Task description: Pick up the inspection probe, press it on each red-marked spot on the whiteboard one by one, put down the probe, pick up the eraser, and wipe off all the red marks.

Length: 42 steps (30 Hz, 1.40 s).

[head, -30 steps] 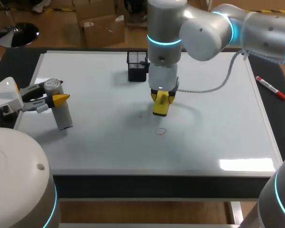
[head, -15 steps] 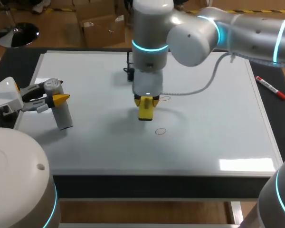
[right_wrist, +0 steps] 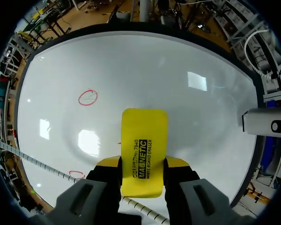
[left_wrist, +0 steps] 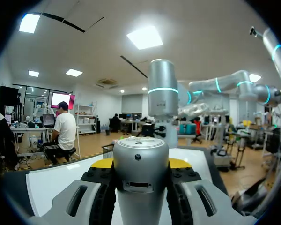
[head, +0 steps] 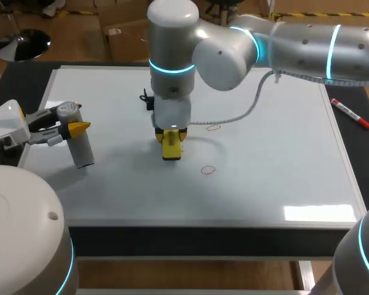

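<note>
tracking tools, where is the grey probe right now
Head view: the grey cylindrical inspection probe is near the left edge of the whiteboard, held in the left gripper.

In the head view my right arm (head: 172,74) covers most of a black thing (head: 147,99) at upper centre, too little of which shows to name it. In the right wrist view a red trace (right_wrist: 119,143) lies mostly hidden under the eraser (right_wrist: 144,150), and the cable (right_wrist: 28,157) crosses a red circle (right_wrist: 77,176). In the left wrist view the inspection probe (left_wrist: 140,173) covers most of the left gripper (left_wrist: 140,164)'s yellow tips, and the probe's lower end is cut off.
</note>
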{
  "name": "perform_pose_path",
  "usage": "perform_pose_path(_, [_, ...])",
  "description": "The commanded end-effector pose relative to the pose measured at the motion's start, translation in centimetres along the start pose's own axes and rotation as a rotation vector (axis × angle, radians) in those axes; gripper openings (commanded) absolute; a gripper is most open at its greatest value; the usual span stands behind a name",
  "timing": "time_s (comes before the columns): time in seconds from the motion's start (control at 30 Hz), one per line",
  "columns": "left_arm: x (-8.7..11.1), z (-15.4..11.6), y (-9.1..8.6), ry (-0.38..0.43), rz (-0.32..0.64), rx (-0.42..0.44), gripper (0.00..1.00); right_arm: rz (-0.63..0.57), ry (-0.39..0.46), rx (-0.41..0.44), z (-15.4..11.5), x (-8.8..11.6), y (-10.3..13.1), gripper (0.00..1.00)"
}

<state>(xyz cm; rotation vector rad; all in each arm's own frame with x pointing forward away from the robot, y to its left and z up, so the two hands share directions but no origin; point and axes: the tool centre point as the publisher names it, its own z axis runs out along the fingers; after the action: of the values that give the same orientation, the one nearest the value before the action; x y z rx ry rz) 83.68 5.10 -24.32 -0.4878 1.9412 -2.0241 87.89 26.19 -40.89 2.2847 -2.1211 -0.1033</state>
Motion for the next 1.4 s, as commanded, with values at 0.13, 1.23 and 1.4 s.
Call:
perform_pose_path(0.13, [0.0, 0.0, -0.1, 0.001, 0.000, 0.000, 0.00, 0.003, -0.010, -0.021, 1.5, 0.4, -0.6, 0.00])
perform_pose_path(1.23, [0.0, 0.0, -0.1, 0.001, 0.000, 0.000, 0.00, 0.161, 0.031, -0.037, 2.1, 6.8, -0.5, 0.00])
perform_pose_path(1.4, [0.0, 0.0, -0.1, 0.001, 0.000, 0.000, 0.00, 0.207, 0.042, -0.017, 0.7, 8.2, -0.6, 0.00])
